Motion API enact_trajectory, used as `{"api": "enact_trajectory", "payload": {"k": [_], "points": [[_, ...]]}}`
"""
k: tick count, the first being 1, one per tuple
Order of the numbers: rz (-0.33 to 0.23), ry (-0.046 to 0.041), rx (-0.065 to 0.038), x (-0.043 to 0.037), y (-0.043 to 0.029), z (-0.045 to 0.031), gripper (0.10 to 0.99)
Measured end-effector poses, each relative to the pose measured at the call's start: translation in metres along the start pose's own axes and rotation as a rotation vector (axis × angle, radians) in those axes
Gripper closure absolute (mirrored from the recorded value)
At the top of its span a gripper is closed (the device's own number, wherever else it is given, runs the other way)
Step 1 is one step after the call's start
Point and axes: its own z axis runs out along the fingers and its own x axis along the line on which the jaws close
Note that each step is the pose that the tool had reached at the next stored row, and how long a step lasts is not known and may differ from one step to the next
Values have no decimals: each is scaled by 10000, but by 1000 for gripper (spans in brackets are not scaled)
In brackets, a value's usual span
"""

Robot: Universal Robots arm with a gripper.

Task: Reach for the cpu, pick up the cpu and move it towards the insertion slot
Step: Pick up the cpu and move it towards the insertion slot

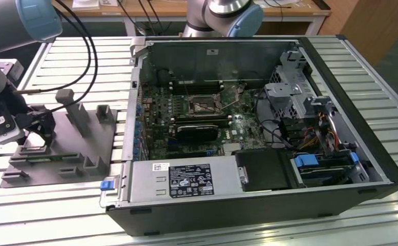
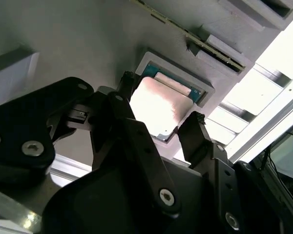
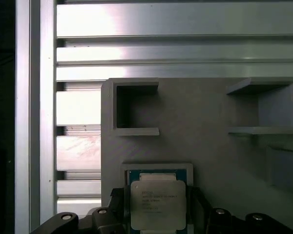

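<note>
Cpu (image 2: pixel 156 105) sits centred within the spread end effector (image 2: pixel 161 100).

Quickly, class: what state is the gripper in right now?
Gripper: open, straddling the cpu, which lies in the grey tray.

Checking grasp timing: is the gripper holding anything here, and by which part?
Nothing is held yet. The gripper is open, its fingers straddling the cpu, which sits in its grey tray pocket.

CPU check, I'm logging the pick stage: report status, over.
Gripper open, fingers straddling the small flat square silvery-topped cpu. Cpu seated in its recess in the grey plastic tray, not lifted. Nothing lying over the cpu.
</note>
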Motion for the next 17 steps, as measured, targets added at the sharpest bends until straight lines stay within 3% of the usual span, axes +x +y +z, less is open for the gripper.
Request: {"api": "enact_trajectory", "payload": {"k": [8, 10, 15, 17], "points": [[0, -1, 2, 0, 0, 1, 451], [0, 0, 2, 0, 0, 0, 545], [0, -3, 1, -1, 0, -3, 545], [0, -2, 2, 0, 2, -37, 545]]}}
